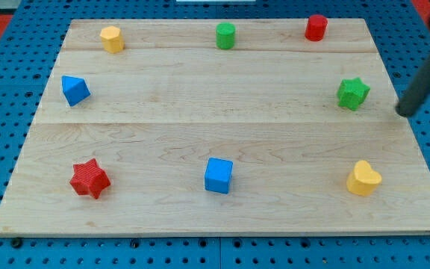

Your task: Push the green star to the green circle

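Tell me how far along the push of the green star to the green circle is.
Nothing looks done yet: the green star sits near the view's right edge, far from the green circle at the view's top. In hand: my tip rests just right of the star, apart from it. Left: the whole push toward the upper left.

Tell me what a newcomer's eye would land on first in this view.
The pale wooden board on blue pegboard, with eight small coloured blocks spread round its edges. At the view's right, my tip, the end of the dark rod, sits just right of the green star block, apart from it. The green circle block stands at the view's top centre, well to the star's left.
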